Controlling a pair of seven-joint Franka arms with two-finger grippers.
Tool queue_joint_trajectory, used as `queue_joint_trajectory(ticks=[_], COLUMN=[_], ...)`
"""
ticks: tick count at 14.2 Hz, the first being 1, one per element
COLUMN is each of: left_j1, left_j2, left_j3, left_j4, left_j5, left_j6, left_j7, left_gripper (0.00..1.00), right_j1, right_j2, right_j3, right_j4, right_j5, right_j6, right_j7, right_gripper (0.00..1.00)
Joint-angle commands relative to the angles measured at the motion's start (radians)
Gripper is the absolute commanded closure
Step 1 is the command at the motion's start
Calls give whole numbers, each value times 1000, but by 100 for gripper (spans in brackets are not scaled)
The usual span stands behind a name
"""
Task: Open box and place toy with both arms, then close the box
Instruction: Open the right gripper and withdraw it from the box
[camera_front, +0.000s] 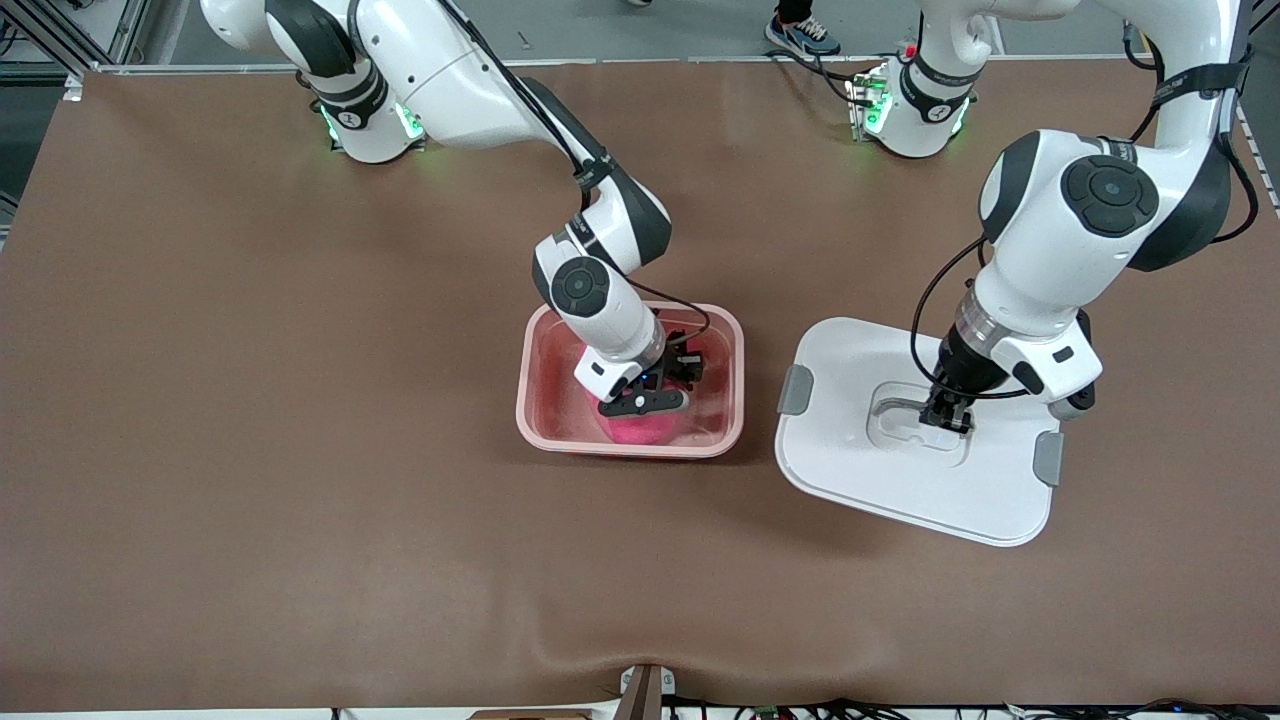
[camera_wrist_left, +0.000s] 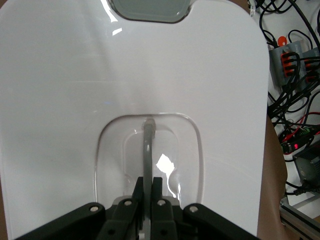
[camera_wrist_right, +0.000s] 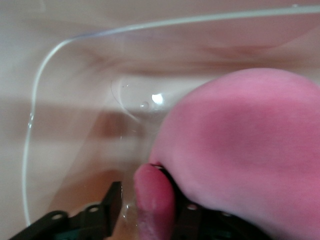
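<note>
**While lid lies aside, toy sits down in box**

Since both hands are mine, I'll take them in turn. R gripper (camera_front: 645, 404) is down inside the box (camera_front: 523, 400), jaws parted. Toy (camera_front: 640, 431) sits right under it on the box floor. In the right wrist view the toy (camera_wrist_right: 240, 150) is soft, round, hot-pink plush. One little ear (camera_wrist_right: 152, 200) pokes up between my fingers (camera_wrist_right: 112, 200), w/ a small gap to one of them, so nothing's gripped. Box wall (camera_wrist_right: 75, 125) is see-through pink plastic, smooth & glossy, w/ rounded corners and a thin pale rim.

L gripper (camera_front: 946, 418) is clamped tight on the handle (camera_front: 915, 408) of the lid (camera_front: 860, 480). Lid is flat white plastic, shiny, w/ rounded corners. It's beside the box, toward the L arm's end of the table, not touching it. Grey clips (camera_front: 796, 390) sit on two opposite edges. In the left wrist view my fingertips (camera_wrist_left: 148, 197) pinch a thin grey bar (camera_wrist_left: 148, 150) across a clear recessed dish in the lid.

Table (camera_front: 250, 400) under both hands is matte brown sheet, rippled near the front camera's edge. Off the table: grey floor, someone's shoe (camera_front: 800, 35), and a tangle of cables (camera_wrist_left: 295, 60).
</note>
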Motion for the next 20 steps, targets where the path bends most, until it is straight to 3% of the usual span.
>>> queue_joint_trajectory(ticks=[1,7,12,17,20], left_j1=[15,14,14,4,-3], left_j2=[-35,-35,-35,-35,-24], left_j3=[-9,-9,-9,-38,-82], left_j4=[-30,-30,-30,-13,16], left_j5=[-17,-19,-17,-19,-21], left_j6=[11,10,10,8,8], left_j7=[35,35,35,5,-83], left_gripper=[100,100,100,100,100], right_j1=[4,-9,-56,-212,-343], right_j2=[8,-36,-142,-277,-335], right_j3=[-16,-18,-18,-18,-18], right_j4=[-29,22,22,6,-8], right_j5=[-24,-18,-15,-23,-24], right_j6=[2,-14,-67,-224,-363], right_j7=[14,11,4,-8,-155], right_gripper=[0,0,0,0,0])
